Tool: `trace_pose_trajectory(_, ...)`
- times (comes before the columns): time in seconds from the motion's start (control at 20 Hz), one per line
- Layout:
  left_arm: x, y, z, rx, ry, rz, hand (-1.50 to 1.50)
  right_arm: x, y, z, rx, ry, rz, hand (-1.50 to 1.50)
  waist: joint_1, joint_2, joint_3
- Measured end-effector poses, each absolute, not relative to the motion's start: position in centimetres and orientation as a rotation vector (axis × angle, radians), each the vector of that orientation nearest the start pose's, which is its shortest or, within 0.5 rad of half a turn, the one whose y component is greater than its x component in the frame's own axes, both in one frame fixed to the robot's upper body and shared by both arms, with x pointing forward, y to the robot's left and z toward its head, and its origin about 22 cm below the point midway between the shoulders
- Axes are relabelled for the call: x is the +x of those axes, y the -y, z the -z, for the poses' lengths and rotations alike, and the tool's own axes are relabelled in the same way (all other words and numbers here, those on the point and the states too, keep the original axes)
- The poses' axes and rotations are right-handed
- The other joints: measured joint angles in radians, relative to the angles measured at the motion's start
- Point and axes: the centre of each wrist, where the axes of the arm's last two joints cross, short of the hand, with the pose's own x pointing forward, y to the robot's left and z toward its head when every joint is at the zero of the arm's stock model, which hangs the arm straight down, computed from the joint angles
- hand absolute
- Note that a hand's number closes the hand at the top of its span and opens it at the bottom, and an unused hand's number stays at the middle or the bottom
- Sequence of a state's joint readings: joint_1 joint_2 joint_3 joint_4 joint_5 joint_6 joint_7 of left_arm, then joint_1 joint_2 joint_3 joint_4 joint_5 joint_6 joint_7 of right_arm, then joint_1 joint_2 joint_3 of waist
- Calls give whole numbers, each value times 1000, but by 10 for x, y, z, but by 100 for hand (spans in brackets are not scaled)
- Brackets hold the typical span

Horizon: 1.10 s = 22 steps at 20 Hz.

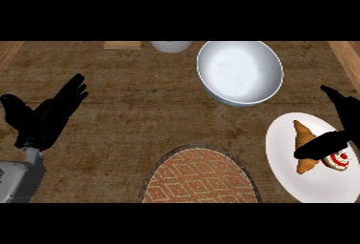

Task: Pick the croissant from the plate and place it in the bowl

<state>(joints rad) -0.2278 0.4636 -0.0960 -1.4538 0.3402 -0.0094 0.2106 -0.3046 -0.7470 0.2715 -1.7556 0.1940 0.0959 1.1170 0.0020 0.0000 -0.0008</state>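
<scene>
Right hand [336, 125] over the croissant [305, 145] on the plate [309, 188], perhaps touching.

One croissant [305, 147], one plate [309, 186], one bowl [239, 71], one woven mat [200, 176] and two robot hands (left [44, 119], right [337, 138]).

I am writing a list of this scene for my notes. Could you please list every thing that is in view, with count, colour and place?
bowl: one, white, far right of centre
plate: one, white, near right
croissant: one, brown, on the plate
small pastry: one, white with red, on the plate beside the croissant
woven mat: one, orange patterned, near centre
pale round object: one, far edge, cut off
left hand: one, black, open, at the left
right hand: one, black, over the plate
</scene>
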Motion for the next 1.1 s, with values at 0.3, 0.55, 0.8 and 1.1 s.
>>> trace_pose_trajectory(0.3, 295, -297, -62, 25, 1420, 213, 0, 282, 276, -144, -871, 754, -625, -150, 0, 0, 0)
trace_pose_trajectory(0.55, 287, -300, -62, 32, 1427, 212, 0, 289, 286, -138, -878, 726, -607, -150, 2, 0, 1)
trace_pose_trajectory(0.8, 287, -295, -64, 30, 1425, 209, 0, 296, 290, -130, -864, 697, -596, -150, 2, 0, 1)
trace_pose_trajectory(1.1, 290, -297, -58, 31, 1419, 207, 0, 301, 289, -111, -844, 659, -600, -150, 0, 0, 1)
